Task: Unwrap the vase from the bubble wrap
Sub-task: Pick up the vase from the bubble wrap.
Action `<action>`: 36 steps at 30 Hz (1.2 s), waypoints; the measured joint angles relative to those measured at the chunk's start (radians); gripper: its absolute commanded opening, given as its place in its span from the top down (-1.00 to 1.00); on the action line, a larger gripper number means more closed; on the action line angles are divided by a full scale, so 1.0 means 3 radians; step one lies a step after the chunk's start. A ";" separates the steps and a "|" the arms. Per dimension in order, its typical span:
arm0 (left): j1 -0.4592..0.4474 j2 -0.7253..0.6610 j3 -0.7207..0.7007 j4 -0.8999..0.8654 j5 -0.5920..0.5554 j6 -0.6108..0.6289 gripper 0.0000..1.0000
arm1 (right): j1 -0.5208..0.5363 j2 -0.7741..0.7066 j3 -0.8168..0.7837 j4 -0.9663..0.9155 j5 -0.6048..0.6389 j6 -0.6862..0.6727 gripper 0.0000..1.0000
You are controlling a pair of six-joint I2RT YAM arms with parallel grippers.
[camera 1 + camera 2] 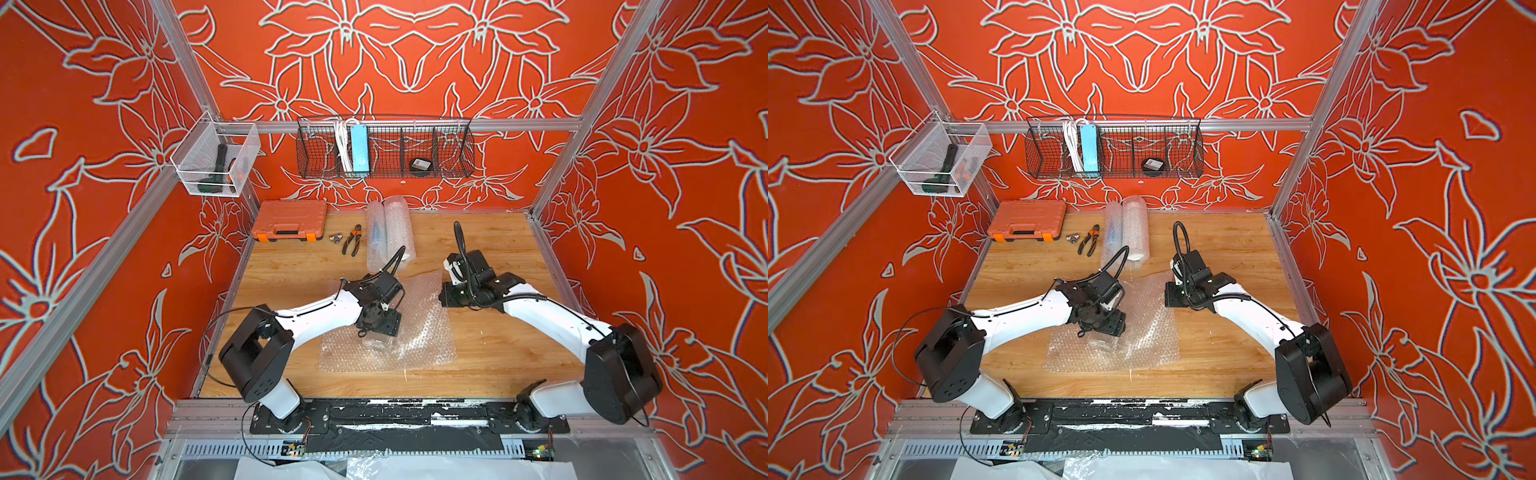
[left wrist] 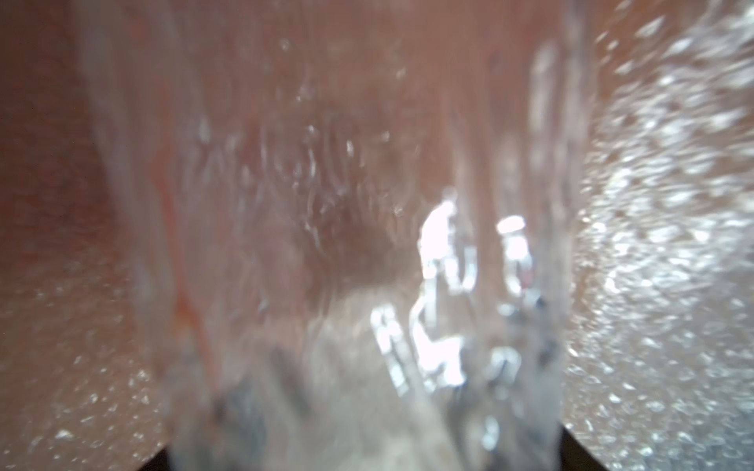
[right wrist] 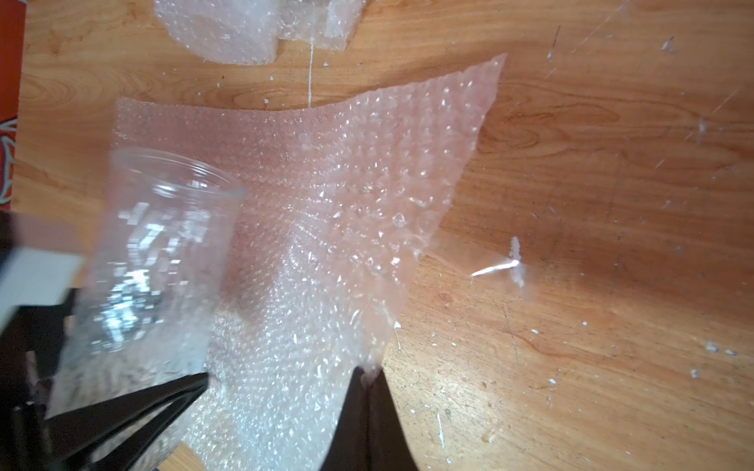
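Left gripper (image 1: 376, 334) is clasping the clear vase (image 3: 163, 228) low on its body, jaws partly closed around the glass, and is holding it over the bubble wrap (image 3: 326, 204), which is lying opened out on the table (image 3: 571, 163). Right gripper (image 3: 365, 373) is pinching the sheet's edge on its own side with jaws fully closed, seemingly anchoring the wrap so it cannot trail after the glass. Since the vase is showing bare, the unwrapping is looking nearly complete.
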 measured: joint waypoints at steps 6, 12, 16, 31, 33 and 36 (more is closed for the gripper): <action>0.0000 -0.0413 -0.0200 0.0373 -0.0092 0.0092 -0.22 | -0.0004 0.0122 -0.0057 0.0014 0.0009 0.0001 1.00; 0.0000 -0.0973 -0.0849 0.1147 -0.0060 0.0312 -0.25 | -0.0008 0.0150 -0.0095 0.0056 0.0123 -0.0001 0.62; 0.0000 -0.1391 -0.1395 0.1793 -0.0061 0.0486 -0.25 | -0.0015 0.0150 -0.0116 0.0062 0.0223 -0.0005 0.17; 0.0000 -0.1645 -0.2083 0.3253 -0.0130 0.1266 -0.25 | -0.0075 -0.0223 -0.0142 -0.0023 0.0482 -0.0097 -0.41; 0.0000 -0.1614 -0.2107 0.3366 -0.0127 0.1354 -0.26 | -0.0109 -0.0331 -0.0142 -0.0031 0.0465 -0.0108 -0.43; 0.0000 -0.1534 -0.2115 0.3477 -0.0114 0.1453 -0.26 | -0.0196 -0.0498 -0.0142 -0.0009 0.0326 -0.0118 -0.45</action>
